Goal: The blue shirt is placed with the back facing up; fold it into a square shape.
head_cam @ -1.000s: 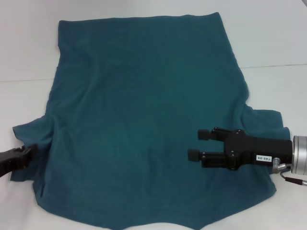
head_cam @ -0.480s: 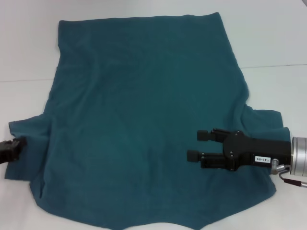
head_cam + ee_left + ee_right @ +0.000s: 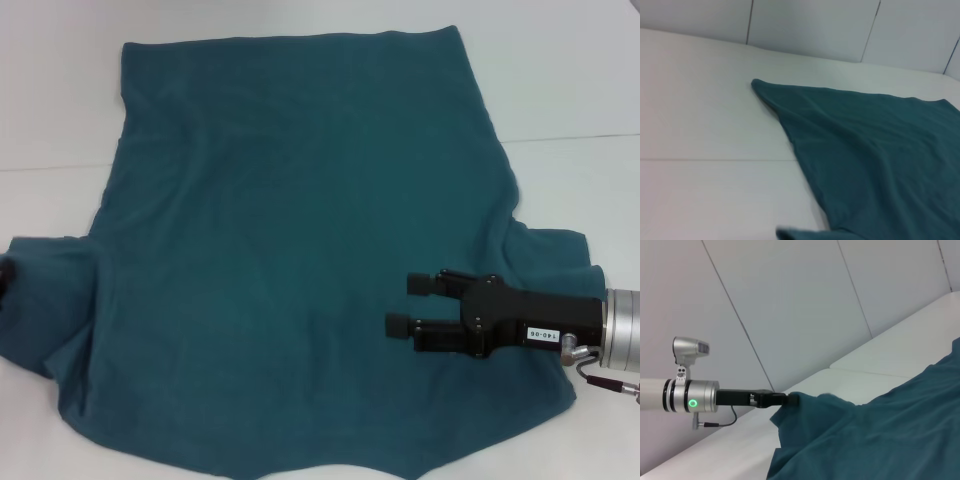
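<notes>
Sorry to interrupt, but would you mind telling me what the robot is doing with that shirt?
The blue shirt lies spread on the white table, plain side up, not yet folded. The left gripper is clamped on the sleeve on the robot's left, pulling it outward, as the right wrist view shows. The right gripper hovers open over the shirt's right side.

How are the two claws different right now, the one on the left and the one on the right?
The right claw hovers over the blue shirt, open and gripping nothing; the left claw is shut on the shirt's sleeve edge. From the head view the right claw is fully visible, while the left sits almost off the edge. Both are black.
</notes>
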Controlling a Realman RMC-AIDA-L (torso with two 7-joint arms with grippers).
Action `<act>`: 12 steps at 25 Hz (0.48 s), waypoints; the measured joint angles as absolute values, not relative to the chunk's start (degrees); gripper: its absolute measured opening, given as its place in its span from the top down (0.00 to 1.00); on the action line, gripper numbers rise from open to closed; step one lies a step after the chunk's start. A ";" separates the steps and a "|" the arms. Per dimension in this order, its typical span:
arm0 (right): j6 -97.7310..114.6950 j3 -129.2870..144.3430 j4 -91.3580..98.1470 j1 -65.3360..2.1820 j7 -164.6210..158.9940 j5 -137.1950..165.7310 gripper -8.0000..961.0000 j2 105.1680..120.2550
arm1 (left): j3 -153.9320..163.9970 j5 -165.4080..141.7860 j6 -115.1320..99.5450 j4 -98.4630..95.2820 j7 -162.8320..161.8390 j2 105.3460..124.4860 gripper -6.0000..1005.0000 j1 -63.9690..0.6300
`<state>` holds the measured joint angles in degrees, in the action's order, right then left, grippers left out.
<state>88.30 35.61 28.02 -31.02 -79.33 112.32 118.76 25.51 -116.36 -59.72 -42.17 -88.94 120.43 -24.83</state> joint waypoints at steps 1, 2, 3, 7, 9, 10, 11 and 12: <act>88.26 35.58 28.02 -31.02 -79.33 112.32 0.05 118.80 | 25.54 -116.52 -59.71 -42.35 -88.94 120.42 0.99 -24.87; 88.23 35.58 28.02 -31.02 -79.32 112.32 0.05 118.84 | 25.56 -116.83 -59.70 -42.60 -88.94 120.42 0.99 -25.00; 88.17 35.58 28.02 -31.02 -79.29 112.32 0.05 118.86 | 25.57 -117.07 -59.70 -42.82 -88.95 120.41 0.99 -25.13; 88.09 35.58 28.02 -31.02 -79.27 112.32 0.05 118.90 | 25.58 -117.31 -59.28 -43.26 -89.01 120.33 0.99 -25.38; 88.07 35.58 28.02 -31.02 -79.28 112.32 0.05 118.90 | 25.57 -117.52 -58.48 -43.62 -89.02 120.32 0.99 -25.43; 88.07 35.58 28.02 -31.02 -79.29 112.32 0.05 118.90 | 25.55 -117.67 -58.26 -43.89 -89.02 120.32 0.99 -25.44; 88.07 35.58 28.02 -31.02 -79.29 112.32 0.05 118.90 | 25.53 -117.86 -58.04 -44.22 -89.02 120.32 0.99 -25.45; 88.04 35.59 28.03 -31.02 -79.29 112.32 0.05 118.92 | 25.53 -118.00 -57.97 -44.54 -89.03 120.32 0.99 -25.45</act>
